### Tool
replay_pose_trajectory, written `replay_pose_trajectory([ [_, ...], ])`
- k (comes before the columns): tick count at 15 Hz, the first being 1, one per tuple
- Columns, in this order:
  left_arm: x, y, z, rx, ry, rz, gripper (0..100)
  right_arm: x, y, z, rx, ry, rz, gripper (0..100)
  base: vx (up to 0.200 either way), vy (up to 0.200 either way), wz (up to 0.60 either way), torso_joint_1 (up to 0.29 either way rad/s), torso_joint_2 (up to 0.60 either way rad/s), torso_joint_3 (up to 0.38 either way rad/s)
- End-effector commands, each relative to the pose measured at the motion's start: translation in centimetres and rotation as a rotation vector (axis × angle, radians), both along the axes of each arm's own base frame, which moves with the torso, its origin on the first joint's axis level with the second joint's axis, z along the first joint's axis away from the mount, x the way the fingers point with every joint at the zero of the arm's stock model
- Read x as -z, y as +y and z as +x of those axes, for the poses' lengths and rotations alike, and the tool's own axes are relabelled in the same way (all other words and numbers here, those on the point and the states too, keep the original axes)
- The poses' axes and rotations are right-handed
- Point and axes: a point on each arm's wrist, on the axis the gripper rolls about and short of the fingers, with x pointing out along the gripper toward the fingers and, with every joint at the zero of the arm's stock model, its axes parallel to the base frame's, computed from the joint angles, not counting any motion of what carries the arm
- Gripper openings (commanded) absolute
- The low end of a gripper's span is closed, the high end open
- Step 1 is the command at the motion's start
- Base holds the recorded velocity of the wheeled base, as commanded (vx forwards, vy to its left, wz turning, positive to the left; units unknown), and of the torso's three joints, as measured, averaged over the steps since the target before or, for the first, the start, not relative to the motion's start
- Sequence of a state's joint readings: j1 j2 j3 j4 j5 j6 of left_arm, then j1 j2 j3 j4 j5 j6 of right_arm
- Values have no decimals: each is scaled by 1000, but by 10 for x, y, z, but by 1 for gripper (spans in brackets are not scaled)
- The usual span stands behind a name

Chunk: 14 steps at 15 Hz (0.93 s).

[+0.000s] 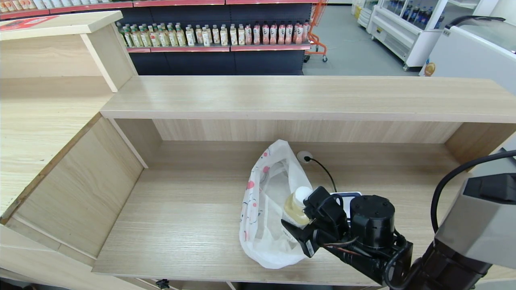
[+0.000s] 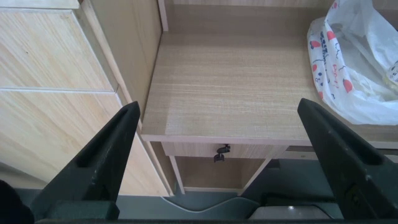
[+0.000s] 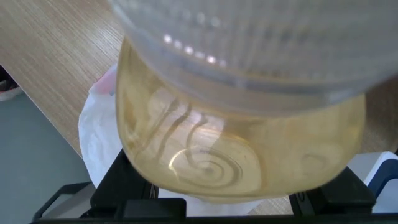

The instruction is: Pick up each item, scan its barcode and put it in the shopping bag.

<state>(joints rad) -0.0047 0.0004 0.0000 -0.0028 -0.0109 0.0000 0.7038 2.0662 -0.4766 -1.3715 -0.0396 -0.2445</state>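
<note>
The bottle (image 1: 297,205) of pale yellow liquid, white cap up, sits in the right gripper (image 1: 303,217), whose 2 fingers are clamped on its body. It is tilted over the open mouth of the shopping bag (image 1: 252,201), a white plastic one with red dots, which lies slumped on the desk (image 1: 181,217). From the right wrist, the bottle is seen up close with the bag beneath it. Just behind the bag, a black cable (image 1: 324,171) runs from a round hole in the desk. The left gripper (image 2: 219,106) hangs off the desk's near edge, fingers spread wide and holding nothing.
</note>
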Motion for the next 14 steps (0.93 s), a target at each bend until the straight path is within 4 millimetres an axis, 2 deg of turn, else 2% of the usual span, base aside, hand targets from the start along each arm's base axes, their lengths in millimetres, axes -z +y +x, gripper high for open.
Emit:
replay_pose_trajectory([
  [1, 0, 0, 0, 0, -1, 0, 100, 2, 2, 2, -1, -2, -2, 0, 0, 0, 0, 0, 0, 0],
  [12, 0, 0, 0, 0, 1, -2, 100, 10, 7, 2, -17, -8, -28, 0, 0, 0, 0, 0, 0, 0],
  [13, 0, 0, 0, 0, 1, 0, 100, 11, 7, 2, -17, -5, -31, 100, 0, 0, 0, 0, 0, 0],
  [14, 0, 0, 0, 0, 1, 0, 100, 11, 7, 2, -16, -4, -29, 100, 0, 0, 0, 0, 0, 0],
])
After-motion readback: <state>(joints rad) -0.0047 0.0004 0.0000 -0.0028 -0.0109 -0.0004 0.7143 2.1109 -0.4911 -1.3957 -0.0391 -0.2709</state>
